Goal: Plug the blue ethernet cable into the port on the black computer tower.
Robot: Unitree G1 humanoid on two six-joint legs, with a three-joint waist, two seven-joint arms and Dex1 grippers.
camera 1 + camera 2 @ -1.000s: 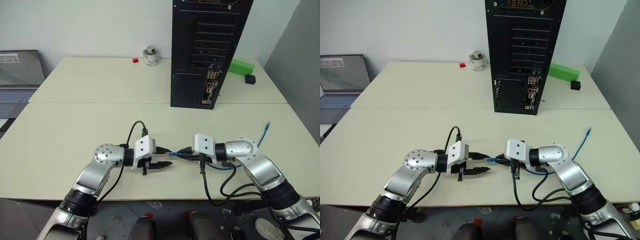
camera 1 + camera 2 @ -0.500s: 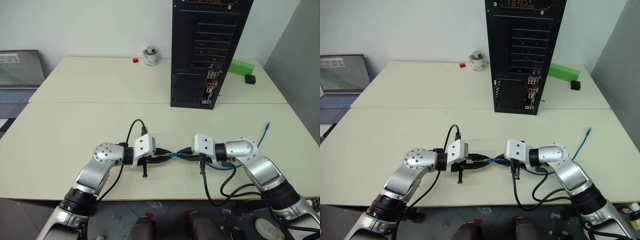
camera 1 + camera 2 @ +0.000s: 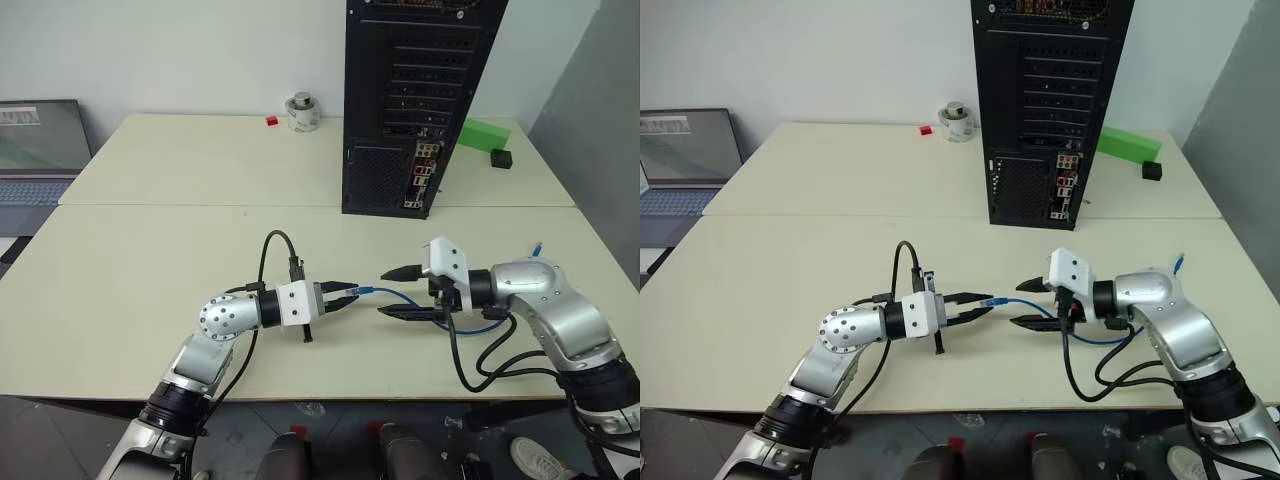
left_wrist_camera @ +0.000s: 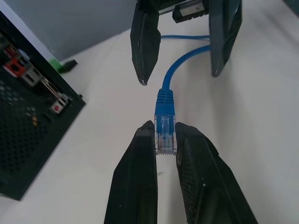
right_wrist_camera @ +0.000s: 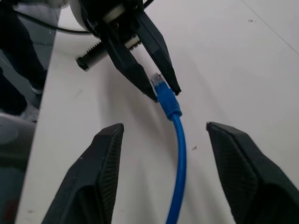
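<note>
With the right gripper (image 3: 402,291) wide open and empty, the left gripper (image 4: 164,140) pinches only the cable (image 3: 395,294) plug's clear tip, which could twist or slip out before reaching the far tower (image 3: 400,110).

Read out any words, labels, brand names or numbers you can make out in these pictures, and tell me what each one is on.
No text can be read as it stands.
Laptop: its screen shows a pale window with lines of print near the top, too small to read.
Black computer tower: coloured connectors on the back, no legible marking.
Blue ethernet cable: no print visible on the plug or the sheath.
</note>
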